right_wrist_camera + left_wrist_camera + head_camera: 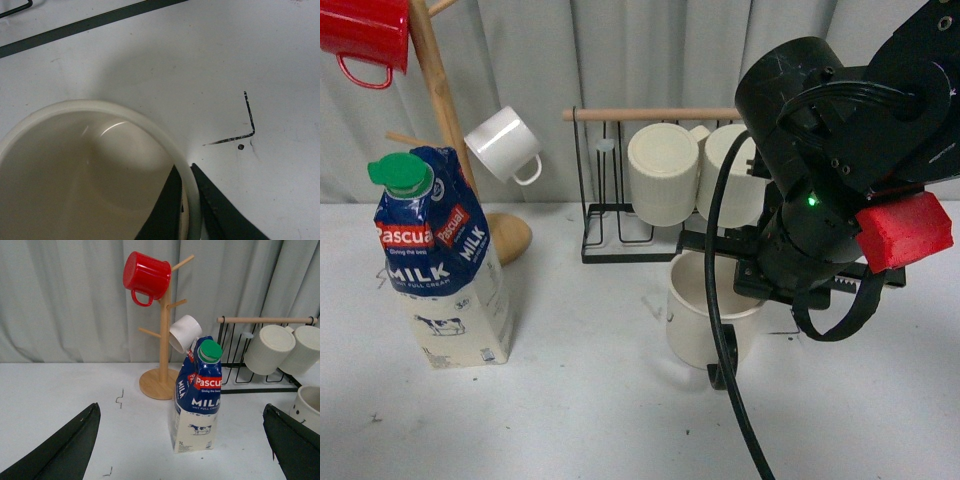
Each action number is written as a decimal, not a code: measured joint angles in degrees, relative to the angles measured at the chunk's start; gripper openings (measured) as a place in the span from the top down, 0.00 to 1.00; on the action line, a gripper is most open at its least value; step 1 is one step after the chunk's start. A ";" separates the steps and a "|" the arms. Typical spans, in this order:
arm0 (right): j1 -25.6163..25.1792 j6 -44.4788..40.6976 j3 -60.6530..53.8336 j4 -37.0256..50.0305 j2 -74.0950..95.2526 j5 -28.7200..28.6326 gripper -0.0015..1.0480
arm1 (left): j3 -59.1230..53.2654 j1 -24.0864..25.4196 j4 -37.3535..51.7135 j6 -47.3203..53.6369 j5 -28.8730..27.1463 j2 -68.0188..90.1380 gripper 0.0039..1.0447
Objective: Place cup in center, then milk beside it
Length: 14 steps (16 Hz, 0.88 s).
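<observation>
The cup (705, 318) is a wide cream mug standing upright on the white table (600, 420), right of centre. My right gripper (725, 365) is shut on its rim: in the right wrist view one finger is inside the cup (90, 170) and one outside, at my right gripper (189, 200). The handle and face are hidden. The milk (440, 262), a blue and cream carton with a green cap, stands at the left. In the left wrist view the milk (197, 400) stands upright ahead of my open left gripper (182, 450), between its wide-apart fingers (70, 445). The cup's edge (307, 407) shows at the right.
A black wire rack (610, 240) with a wooden bar holds two ribbed cream mugs (665, 172) behind the cup. A wooden mug tree (445, 110) at the back left carries a red mug (365, 35) and a small white mug (505, 145). Grey curtain behind.
</observation>
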 joint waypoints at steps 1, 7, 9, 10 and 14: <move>0.00 0.09 -0.15 0.33 0.00 -0.35 0.83 | 0.00 0.00 0.00 0.00 0.00 0.00 0.06; -0.79 0.24 -2.82 3.30 -3.98 -3.50 0.13 | 0.00 0.00 0.00 0.00 0.00 0.00 0.06; -0.94 0.42 -3.96 5.14 -6.45 -4.48 0.05 | 0.00 0.00 0.02 0.00 0.00 0.00 0.06; -1.14 0.42 -4.28 5.55 -7.48 -4.90 0.04 | 0.00 0.00 0.02 0.00 0.00 0.00 0.06; -1.55 0.63 -5.60 8.68 -11.56 -5.81 0.07 | 0.00 0.00 0.00 0.00 0.00 0.00 0.06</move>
